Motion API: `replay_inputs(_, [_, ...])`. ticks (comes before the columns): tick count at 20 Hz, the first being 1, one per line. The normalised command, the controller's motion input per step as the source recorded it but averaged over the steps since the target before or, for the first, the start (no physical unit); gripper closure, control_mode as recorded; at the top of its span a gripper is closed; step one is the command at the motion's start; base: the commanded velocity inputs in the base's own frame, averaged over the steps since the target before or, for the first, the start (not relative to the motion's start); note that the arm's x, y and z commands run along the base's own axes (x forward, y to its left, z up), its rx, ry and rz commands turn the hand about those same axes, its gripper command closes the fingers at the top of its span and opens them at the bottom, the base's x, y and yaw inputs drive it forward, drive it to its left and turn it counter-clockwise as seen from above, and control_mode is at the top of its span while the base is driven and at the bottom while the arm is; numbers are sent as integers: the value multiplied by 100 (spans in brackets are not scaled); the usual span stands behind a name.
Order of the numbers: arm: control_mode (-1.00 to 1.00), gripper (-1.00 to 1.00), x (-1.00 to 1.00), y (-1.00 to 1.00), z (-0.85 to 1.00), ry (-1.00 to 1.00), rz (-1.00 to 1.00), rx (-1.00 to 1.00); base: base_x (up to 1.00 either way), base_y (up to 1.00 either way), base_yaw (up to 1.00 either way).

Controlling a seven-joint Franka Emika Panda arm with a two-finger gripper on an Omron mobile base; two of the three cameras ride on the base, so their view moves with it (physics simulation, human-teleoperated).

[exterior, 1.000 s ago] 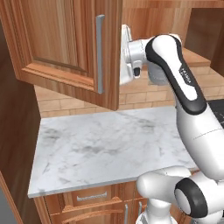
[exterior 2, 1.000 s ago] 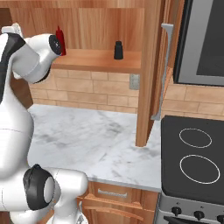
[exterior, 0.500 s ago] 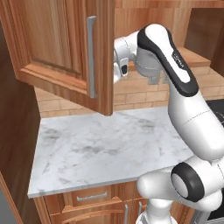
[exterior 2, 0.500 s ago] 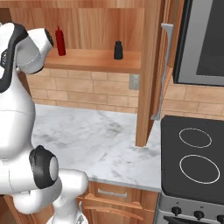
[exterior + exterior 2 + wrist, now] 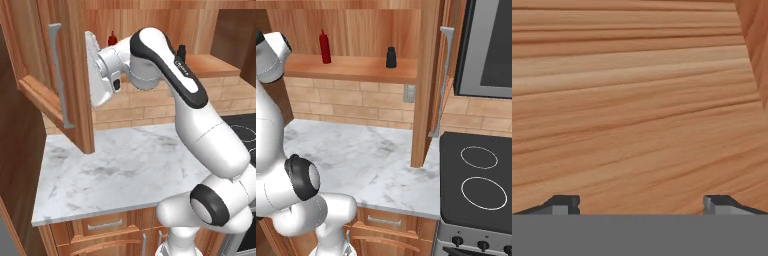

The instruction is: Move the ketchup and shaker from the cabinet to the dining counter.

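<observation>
- Red squeeze bottle, the ketchup (image 5: pixel 324 46): we find it upright on the wooden shelf of the cabinet (image 5: pixel 356 67), toward the shelf's left end in the right base view, long axis vertical, nozzle up; in the left base view its top peeks over the wrist
- Black shaker (image 5: pixel 391 57): upright on the same shelf, well apart from the ketchup, nearer the open right door; neither item held
- Gripper (image 5: pixel 641 204): we see its two dark tips standing wide apart with nothing between them, facing bare wood grain at close range; we judge this to be the inner face of the left door (image 5: pixel 55 75), which the hand sits just beside in the left base view
- Key relation: the hand points toward the open door and away from the shelf; we judge both bottles lie behind and to the side of the hand, the ketchup the nearer, so the wrist must swing back toward the shelf
- Obstacles: the open left door crowds the hand; the right door (image 5: pixel 442 80) also hangs open
- Surroundings: marble counter (image 5: pixel 361 160) below, brick tile backsplash (image 5: pixel 351 102), stovetop (image 5: pixel 478 180)
- Dining counter: we cannot place it here
</observation>
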Motion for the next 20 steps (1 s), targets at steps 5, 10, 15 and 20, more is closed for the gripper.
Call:
replay_inputs(5, [-100,-100,-18,67,-1,-11,1,0,0,0,0])
replay_inputs(10, [-100,-100,-1,49,-2,-11,-7,0,0,0,0])
replay_inputs(15, [-100,-100,14,-25,0,-22,-3,-9,0,0,0])
replay_inputs(20, [-100,-100,13,-63,0,-28,0,-9,0,0,0])
